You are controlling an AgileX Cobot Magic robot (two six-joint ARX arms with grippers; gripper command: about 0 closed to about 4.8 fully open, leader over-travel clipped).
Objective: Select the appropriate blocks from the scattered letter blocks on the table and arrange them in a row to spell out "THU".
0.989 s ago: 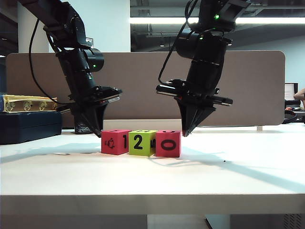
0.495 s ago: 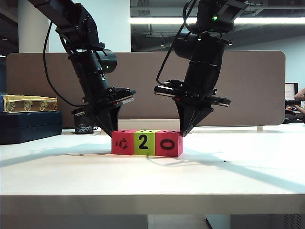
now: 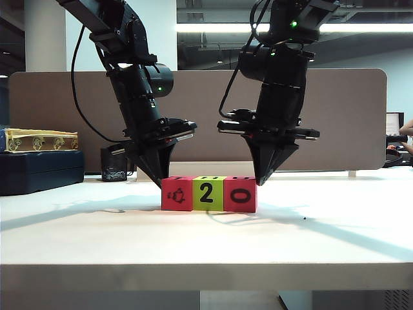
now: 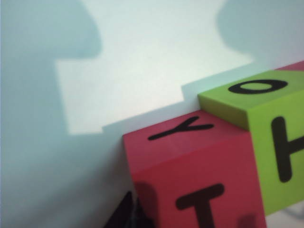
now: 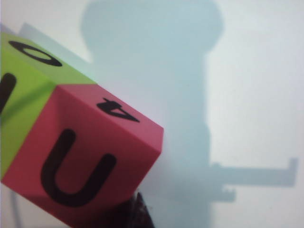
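Letter blocks: three cubes in one row near the middle of the table, sides touching.
Left block: pinkish-red, a small black figure on the face toward the exterior camera; in the left wrist view a T on one face and a Y on the next.
Middle block: lime green, a 2 on the front; in the left wrist view an H and an O; also seen in the right wrist view.
Right block: pinkish-red, a 0 on the front; in the right wrist view a U and a 4.
Left gripper: pointing down, tip at the upper outer corner of the left block; fingers fully closed to a point, nothing held.
Right gripper: pointing down, tip at the upper outer corner of the right block; fingers fully closed, nothing held.
Behind: grey-brown partition panel; dark case with a pale tray on top, far left.
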